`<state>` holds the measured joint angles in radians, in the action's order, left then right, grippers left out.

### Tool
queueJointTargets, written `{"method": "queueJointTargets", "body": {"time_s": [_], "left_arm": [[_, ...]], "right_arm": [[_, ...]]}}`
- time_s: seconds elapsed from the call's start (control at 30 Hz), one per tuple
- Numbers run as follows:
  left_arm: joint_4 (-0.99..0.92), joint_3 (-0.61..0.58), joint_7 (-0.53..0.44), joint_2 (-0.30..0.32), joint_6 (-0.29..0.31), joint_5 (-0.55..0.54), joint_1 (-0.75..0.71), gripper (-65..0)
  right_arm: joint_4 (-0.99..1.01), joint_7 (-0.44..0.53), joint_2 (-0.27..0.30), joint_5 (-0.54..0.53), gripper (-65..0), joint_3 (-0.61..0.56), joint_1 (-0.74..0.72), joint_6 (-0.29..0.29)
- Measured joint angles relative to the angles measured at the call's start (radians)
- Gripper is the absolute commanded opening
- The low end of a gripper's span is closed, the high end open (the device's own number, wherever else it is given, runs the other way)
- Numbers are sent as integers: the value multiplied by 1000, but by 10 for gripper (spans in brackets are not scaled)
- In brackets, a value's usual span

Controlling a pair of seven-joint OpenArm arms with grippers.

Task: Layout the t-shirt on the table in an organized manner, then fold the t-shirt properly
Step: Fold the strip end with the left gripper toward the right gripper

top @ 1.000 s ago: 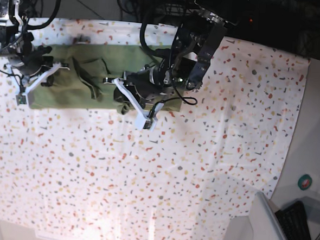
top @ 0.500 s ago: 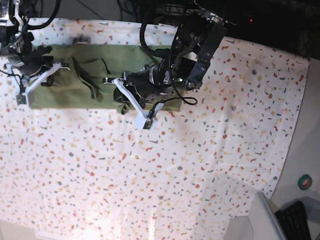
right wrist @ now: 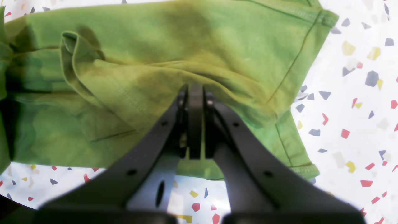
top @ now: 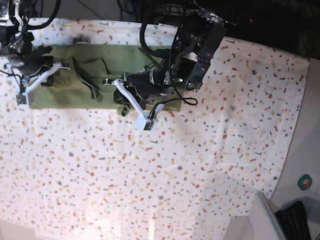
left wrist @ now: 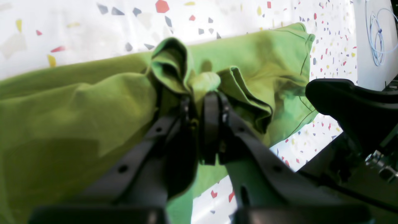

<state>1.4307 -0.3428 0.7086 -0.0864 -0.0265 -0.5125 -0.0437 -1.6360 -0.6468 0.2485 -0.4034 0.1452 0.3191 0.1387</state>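
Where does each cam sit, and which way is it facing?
Base: overhead, looking down on the speckled white table; both arms show.
Left wrist: behind the left gripper, pinching a fold of the olive-green cotton t-shirt.
Right wrist: behind the right gripper, shut empty over shirt fabric.
Shared: t-shirt, table.

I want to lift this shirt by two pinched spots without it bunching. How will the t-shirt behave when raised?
The t-shirt will probably sag: it already bunches into soft folds where the left gripper pinches it. It looks thin, so likely light. On the table cloth, it may drag rather than slide. The right gripper pinches nothing.
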Motion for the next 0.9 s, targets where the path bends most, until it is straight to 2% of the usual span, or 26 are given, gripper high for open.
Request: {"method": "queueJointTargets", "body": {"time_s": [0.27, 0.9], "left_arm": [[-72, -7, -32, 0, 0, -4, 0, -650], [-51, -26, -32, 0, -2, -3, 5, -650]], "right_arm": [[0, 0, 0, 0, -650, 0, 0, 0], [0, 0, 0, 0, -650, 0, 0, 0]]}}
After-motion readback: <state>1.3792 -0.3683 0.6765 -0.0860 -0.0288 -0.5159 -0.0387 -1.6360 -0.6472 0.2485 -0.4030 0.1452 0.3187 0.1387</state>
